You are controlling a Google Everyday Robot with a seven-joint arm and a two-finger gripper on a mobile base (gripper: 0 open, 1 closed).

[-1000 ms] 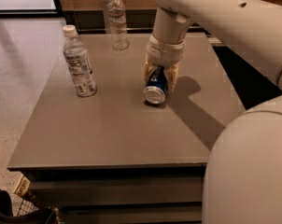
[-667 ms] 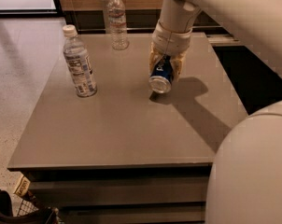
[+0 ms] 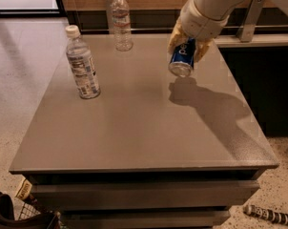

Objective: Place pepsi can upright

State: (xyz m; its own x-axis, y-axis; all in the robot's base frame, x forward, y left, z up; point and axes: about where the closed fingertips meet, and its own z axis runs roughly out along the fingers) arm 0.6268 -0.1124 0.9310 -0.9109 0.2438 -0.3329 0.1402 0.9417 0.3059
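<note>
The pepsi can (image 3: 182, 58) is dark blue with white lettering and a silver end facing the camera. It hangs tilted in the air above the right rear of the grey table (image 3: 134, 128), with its shadow on the tabletop below. My gripper (image 3: 186, 46) comes down from the upper right on a white arm. Its yellowish fingers (image 3: 175, 38) are shut on the can's two sides.
A clear water bottle with a white cap (image 3: 82, 63) stands upright at the table's left. A second water bottle (image 3: 121, 22) stands at the rear edge. A dark counter (image 3: 263, 80) borders the right side. A basket (image 3: 20, 216) and a small object (image 3: 268, 215) lie on the floor.
The gripper has lifted the pepsi can off the tabletop and carried it up and toward the rear right. The two bottles have not moved.
</note>
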